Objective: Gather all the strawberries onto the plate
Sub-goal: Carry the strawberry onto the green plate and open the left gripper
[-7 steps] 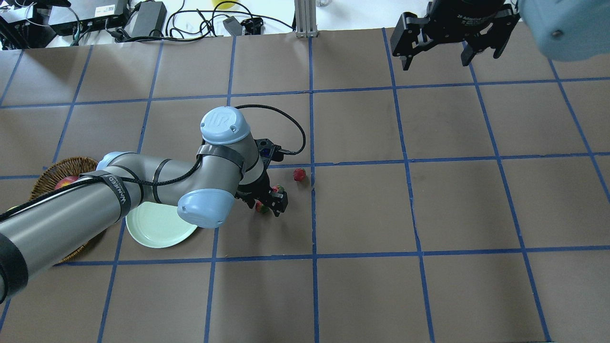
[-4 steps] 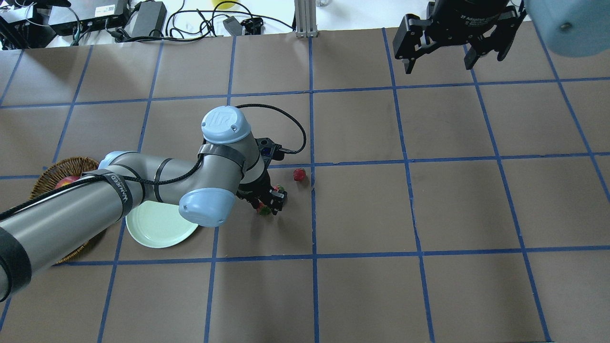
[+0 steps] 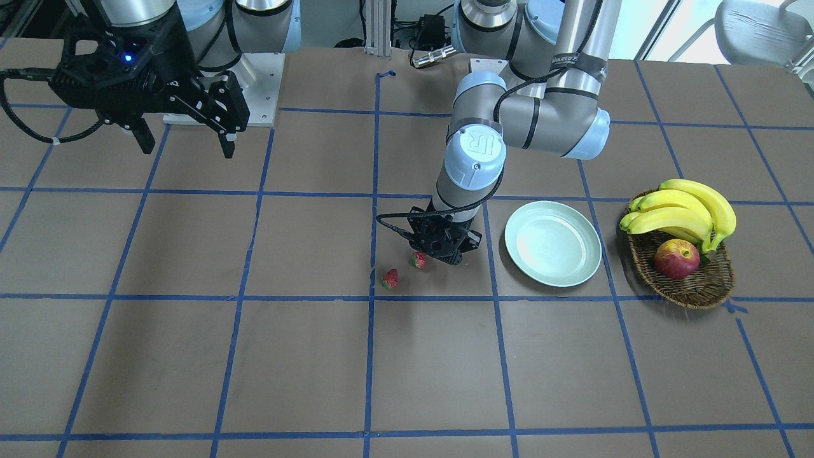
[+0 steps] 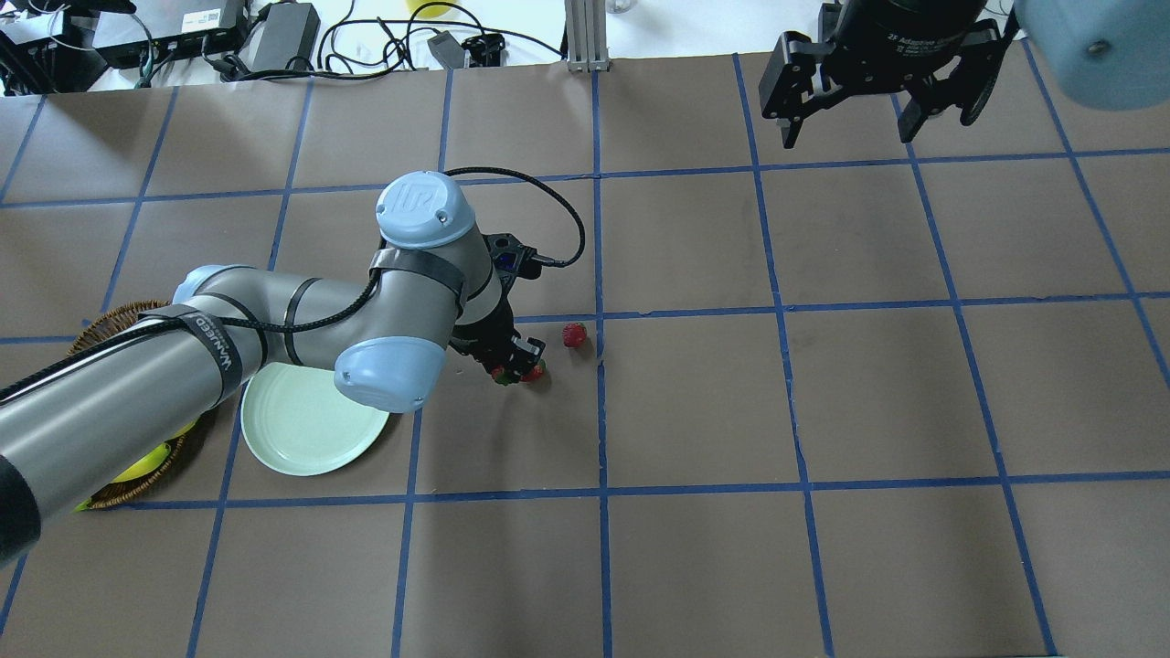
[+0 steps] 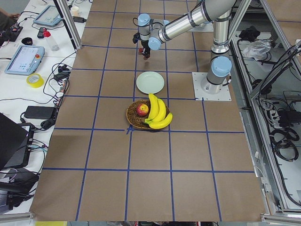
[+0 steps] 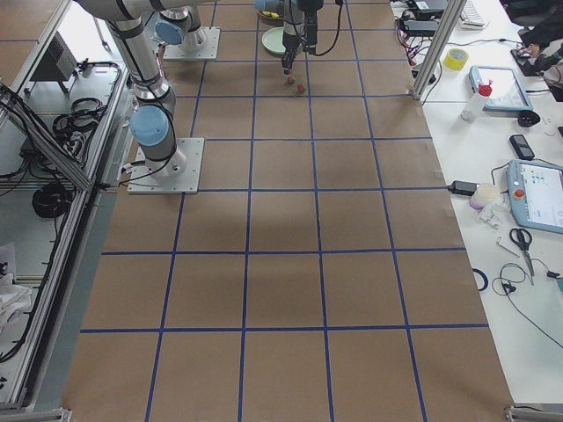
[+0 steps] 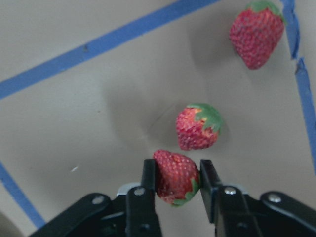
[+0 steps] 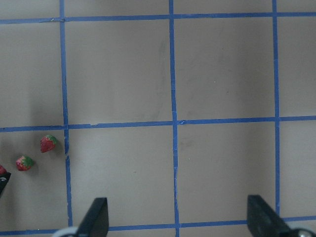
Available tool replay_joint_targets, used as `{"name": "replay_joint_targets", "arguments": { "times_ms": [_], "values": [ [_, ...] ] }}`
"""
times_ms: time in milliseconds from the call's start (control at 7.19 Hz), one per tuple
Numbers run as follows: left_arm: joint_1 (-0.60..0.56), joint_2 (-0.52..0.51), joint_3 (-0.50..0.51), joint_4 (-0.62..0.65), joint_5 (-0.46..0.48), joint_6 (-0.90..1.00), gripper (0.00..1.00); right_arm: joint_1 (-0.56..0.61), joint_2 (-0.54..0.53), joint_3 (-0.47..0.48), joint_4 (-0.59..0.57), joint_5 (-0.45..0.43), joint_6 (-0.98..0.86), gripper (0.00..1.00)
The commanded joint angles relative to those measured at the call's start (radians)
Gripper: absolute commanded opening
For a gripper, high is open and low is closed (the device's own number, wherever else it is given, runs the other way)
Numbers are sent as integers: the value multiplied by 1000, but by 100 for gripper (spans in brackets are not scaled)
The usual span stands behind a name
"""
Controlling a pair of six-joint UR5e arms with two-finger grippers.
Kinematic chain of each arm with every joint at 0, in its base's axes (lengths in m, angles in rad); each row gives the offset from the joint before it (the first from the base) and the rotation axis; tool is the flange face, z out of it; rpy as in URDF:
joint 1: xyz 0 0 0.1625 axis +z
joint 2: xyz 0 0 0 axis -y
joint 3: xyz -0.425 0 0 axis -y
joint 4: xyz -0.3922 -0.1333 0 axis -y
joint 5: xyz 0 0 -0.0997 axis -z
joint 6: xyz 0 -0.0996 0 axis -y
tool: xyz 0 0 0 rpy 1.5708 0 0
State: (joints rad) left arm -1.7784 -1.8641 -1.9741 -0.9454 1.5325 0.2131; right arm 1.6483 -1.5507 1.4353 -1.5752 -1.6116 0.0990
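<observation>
Gripped strawberry [image 7: 173, 174] (cap toward claw [image 7: 177, 170]).

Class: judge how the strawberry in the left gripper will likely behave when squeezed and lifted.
The strawberry looks small in the left gripper, so it is probably light. Its tapered body is pinched only at the sides, so it may twist or slip. It is likely soft fruit, and a hard squeeze could bruise it.

The far left arm [image 6: 303, 22] points its jaws down beside two strawberries [image 6: 302, 89], the plate [image 6: 271, 40] just beyond.
</observation>
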Motion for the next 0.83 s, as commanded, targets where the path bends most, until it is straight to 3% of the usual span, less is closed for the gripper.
{"name": "replay_joint_targets", "arguments": {
  "times_ms": [0, 695],
  "values": [
    [49, 32, 0, -79, 116, 180, 0, 1, -11, 5, -2, -1, 1, 100],
    [345, 56, -19, -119, 163, 532, 0, -1, -14, 10, -5, -2, 2, 100]
  ]
}}
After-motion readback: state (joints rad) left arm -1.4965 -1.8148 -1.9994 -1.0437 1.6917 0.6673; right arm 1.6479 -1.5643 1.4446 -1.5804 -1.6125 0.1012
